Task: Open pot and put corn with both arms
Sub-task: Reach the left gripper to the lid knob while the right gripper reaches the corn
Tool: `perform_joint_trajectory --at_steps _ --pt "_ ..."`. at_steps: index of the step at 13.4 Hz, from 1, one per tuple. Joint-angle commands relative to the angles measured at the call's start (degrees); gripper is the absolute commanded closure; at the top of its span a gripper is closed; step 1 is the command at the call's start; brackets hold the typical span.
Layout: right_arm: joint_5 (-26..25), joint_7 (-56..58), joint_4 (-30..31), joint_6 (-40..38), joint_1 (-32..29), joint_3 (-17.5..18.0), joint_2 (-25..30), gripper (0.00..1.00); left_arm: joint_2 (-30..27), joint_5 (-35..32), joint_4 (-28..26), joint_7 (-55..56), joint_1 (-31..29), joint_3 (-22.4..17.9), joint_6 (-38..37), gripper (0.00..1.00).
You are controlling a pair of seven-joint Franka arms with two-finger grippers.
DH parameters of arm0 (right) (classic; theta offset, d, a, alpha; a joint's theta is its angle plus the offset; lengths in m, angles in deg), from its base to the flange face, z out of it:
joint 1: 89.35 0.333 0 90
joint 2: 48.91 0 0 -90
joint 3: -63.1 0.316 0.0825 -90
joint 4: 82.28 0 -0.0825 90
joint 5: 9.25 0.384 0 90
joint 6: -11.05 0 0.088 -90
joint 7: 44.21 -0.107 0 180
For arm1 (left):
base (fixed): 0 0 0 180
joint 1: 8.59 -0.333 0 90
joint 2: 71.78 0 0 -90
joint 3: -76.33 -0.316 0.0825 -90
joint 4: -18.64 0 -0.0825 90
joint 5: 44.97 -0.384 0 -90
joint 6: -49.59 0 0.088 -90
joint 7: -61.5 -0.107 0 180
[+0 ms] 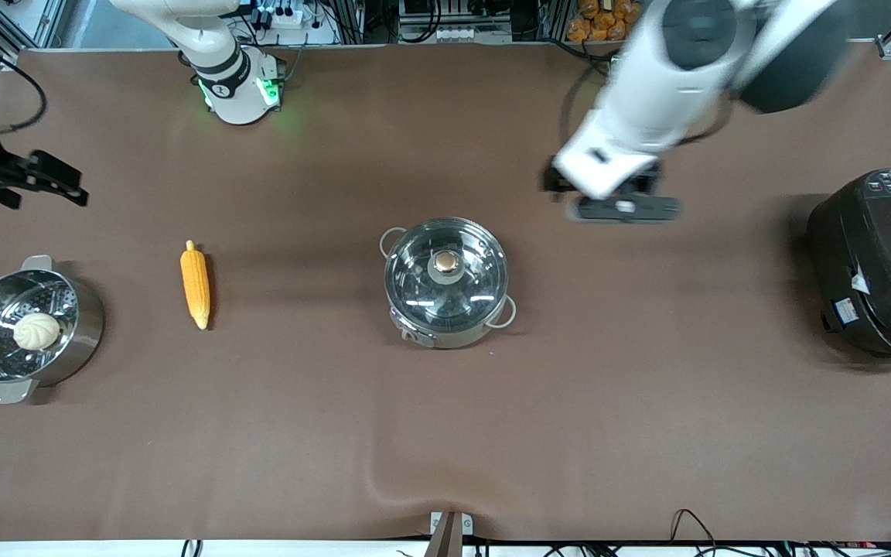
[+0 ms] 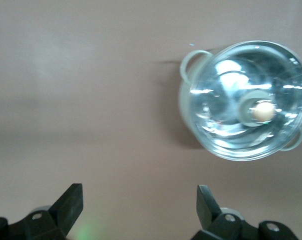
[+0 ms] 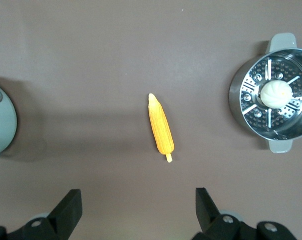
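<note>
At mid-desk the pot stands with its glass lid on, and the corn lies flat between it and the steamer pot holding a bun. Left pincer hangs spread wide over bare desk near the pot. Right pincer hovers, also spread wide, above the desk's right-arm end, with the corn in its wrist view.

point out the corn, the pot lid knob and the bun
corn (image 1: 195, 284), front view, middle of the cob
pot lid knob (image 1: 445, 263), front view, top of the copper-coloured knob
bun (image 1: 36, 331), front view, centre of the bun inside the steamer
</note>
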Motion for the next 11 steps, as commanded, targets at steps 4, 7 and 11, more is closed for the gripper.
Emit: perform_joint_trajectory --at_steps 4,7,11 --pt "0.4 -0.3 17.5 19.7 0.0 -0.4 0.5 0.0 18.4 0.6 11.3 26.6 15.0 -2.7 12.8 0.0" --pt "0.3 -0.2 26.0 30.8 0.1 -0.4 0.5 0.0 23.0 0.6 11.7 32.9 20.2 -5.6 20.8 0.0" --pt "0.3 -0.3 37.5 45.4 0.4 -0.4 0.4 0.0 25.6 0.6 12.2 33.4 27.3 -13.7 23.6 0.0"
